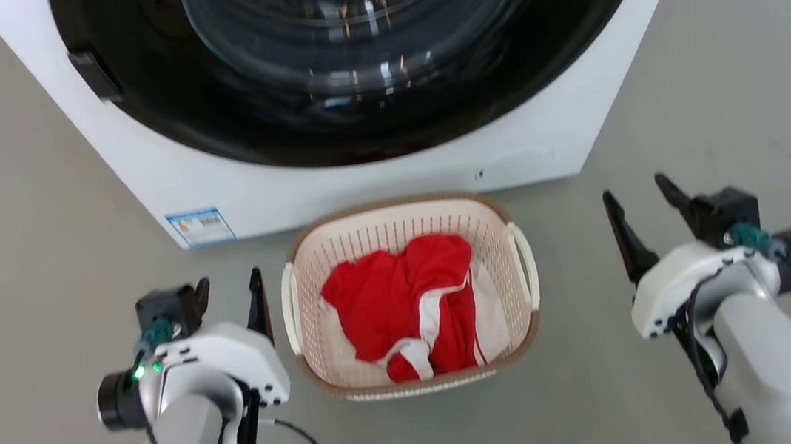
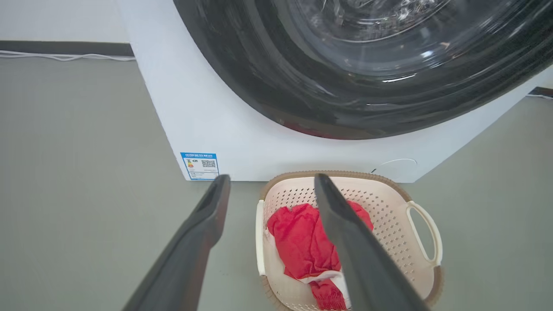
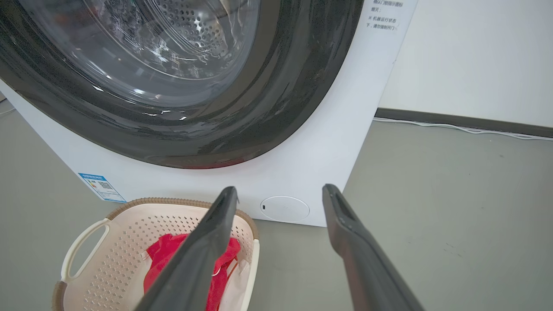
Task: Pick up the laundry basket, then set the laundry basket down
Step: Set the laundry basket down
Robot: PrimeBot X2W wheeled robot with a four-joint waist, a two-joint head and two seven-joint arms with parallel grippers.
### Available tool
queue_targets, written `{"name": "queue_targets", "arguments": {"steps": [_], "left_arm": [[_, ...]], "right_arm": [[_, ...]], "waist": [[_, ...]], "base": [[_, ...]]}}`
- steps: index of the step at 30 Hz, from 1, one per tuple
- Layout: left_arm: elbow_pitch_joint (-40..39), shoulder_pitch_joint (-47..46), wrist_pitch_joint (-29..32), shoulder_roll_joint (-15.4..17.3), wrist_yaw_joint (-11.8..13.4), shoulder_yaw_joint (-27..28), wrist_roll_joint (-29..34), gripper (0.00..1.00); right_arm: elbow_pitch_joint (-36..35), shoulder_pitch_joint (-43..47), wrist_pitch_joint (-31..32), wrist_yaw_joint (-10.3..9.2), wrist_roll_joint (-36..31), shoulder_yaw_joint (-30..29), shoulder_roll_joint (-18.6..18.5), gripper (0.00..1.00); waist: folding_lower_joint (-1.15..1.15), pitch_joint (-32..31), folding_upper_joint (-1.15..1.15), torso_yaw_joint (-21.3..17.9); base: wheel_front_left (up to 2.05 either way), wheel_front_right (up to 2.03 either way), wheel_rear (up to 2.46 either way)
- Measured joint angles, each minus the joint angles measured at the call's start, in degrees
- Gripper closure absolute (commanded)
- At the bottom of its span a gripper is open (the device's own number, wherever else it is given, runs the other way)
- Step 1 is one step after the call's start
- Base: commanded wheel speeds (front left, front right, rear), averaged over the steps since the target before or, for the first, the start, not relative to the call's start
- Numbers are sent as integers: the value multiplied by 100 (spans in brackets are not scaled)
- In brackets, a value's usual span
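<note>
The laundry basket [image 1: 368,240], a small cream-white plastic basket with little holes, a brown woven-look rim and two white loop handles, is sitting on the grey floor [image 1: 30,219] right in front of the big white washing machine [image 1: 361,181]. A red and white cloth [image 1: 396,289] is lying inside it.

I am holding the left gripper [image 1: 229,278] [image 2: 271,177] with its two dark fingers spread wide apart, gripping nothing and touching nothing. The right gripper [image 1: 634,187] [image 3: 280,188] is gaping wide too, with nothing in it.

The basket is standing upright, mouth facing up, one handle pointing left and one right. Its long side is running left to right.

Both pale arms are reaching forward, one on each side of the basket, fingers pointing at the washing machine. The left gripper is hanging just beside the left handle, and the right one is sitting farther out from the right handle.
</note>
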Motion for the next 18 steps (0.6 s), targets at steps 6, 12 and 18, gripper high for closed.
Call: {"name": "queue_targets", "arguments": {"steps": [6, 12, 18], "left_arm": [[-394, 624, 1, 15, -32, 480, 194, 0], [-660, 1336, 3, -87, -103, 947, 416, 0], [-984, 1822, 3, -115, -182, 1296, 600, 0]], "right_arm": [[-290, 452, 0, 0, -183, -166, 79, 0], [-626, 1017, -1, 0, -224, -327, 88, 0], [-1005, 1411, -1, 0, -224, -345, 86, 0]], "waist": [[0, -504, 0, -20], [0, -1070, 0, 16], [0, -1399, 0, 71]], "base": [[0, 0, 0], [0, 0, 0], [0, 0, 0]]}}
